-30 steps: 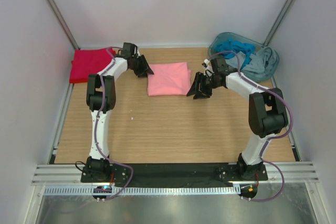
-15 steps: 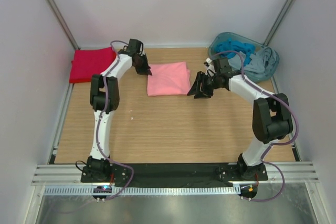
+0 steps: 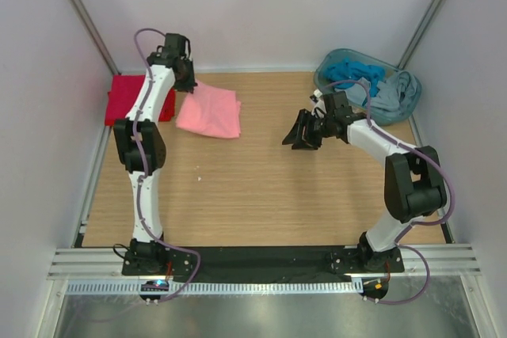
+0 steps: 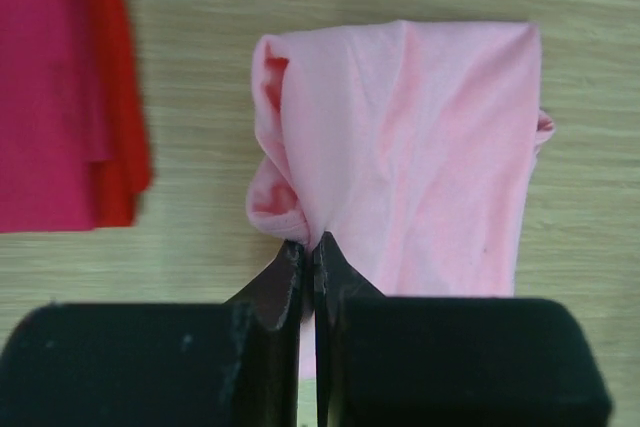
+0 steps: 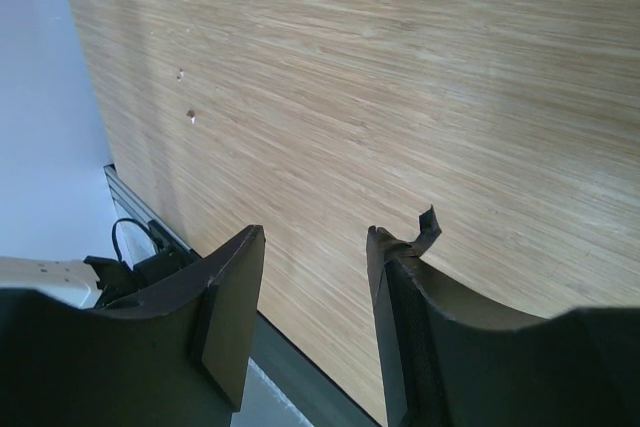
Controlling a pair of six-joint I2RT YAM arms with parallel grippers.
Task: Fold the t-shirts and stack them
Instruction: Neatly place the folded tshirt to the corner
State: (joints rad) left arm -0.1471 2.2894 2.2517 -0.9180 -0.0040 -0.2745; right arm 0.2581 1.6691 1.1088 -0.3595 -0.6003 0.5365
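Pinching the salmon-pink t-shirt, left claw is clamped tight, red t-shirt just beside it. Right claw hangs half-open and empty near the blue laundry bin.

High rear overview — wrist views close, downward; pink t-shirt shared with left.

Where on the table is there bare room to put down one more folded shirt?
The near half of the table is bare, from the pink t-shirt down to the near edge. The far middle, between the pink t-shirt and the open right gripper, is bare too. Crowded: far left, with the red t-shirt and left gripper; far right, the basket.
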